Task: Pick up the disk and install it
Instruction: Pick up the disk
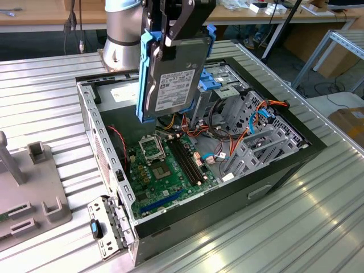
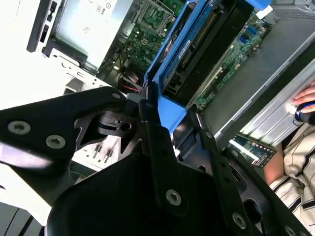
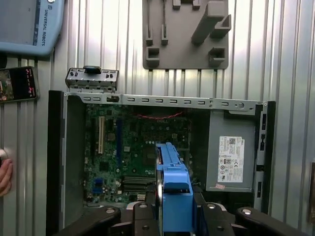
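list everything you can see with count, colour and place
flat dark rectangular disk with blue plastic rails: 1, dark and blue, held on edge over the case
open metal computer case: 1, black and grey, on the table
flat green motherboard: 1, green, on the case floor
grey power supply box with white label: 1, grey, inside the case
grey slotted fixture plate: 1, grey, on the table at the exterior view's left
dark flat phone: 1, dark, on the table beside the case
ribbed silver metal table: 1, silver, under everything
person's hand: 1, beside the case
silver robot arm: 1, silver, beside the case
black gripper: 1, black, shut on the disk
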`<act>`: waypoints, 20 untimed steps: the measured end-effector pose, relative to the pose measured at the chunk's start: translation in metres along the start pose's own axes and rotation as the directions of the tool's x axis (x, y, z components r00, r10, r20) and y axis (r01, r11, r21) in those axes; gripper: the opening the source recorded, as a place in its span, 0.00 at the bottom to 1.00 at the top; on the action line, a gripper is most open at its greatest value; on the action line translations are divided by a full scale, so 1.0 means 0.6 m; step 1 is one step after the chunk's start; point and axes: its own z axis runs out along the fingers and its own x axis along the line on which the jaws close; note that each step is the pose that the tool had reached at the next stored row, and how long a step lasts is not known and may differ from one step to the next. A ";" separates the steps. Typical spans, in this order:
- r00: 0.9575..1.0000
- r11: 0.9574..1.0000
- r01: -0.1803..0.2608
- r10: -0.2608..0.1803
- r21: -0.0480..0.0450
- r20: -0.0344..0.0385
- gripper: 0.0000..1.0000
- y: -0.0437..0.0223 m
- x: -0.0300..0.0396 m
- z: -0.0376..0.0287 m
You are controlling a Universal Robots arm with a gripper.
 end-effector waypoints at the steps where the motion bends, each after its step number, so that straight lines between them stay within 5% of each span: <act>1: 1.000 1.000 0.000 0.000 0.000 0.000 0.37 0.000 0.004 0.000; 11: 1.000 1.000 0.000 0.000 0.000 0.000 0.37 0.002 0.058 0.015; 16: 1.000 1.000 0.000 0.000 0.000 -0.001 0.37 0.002 0.064 0.016; 20: 1.000 1.000 0.000 0.000 0.000 -0.001 0.37 -0.031 0.066 0.017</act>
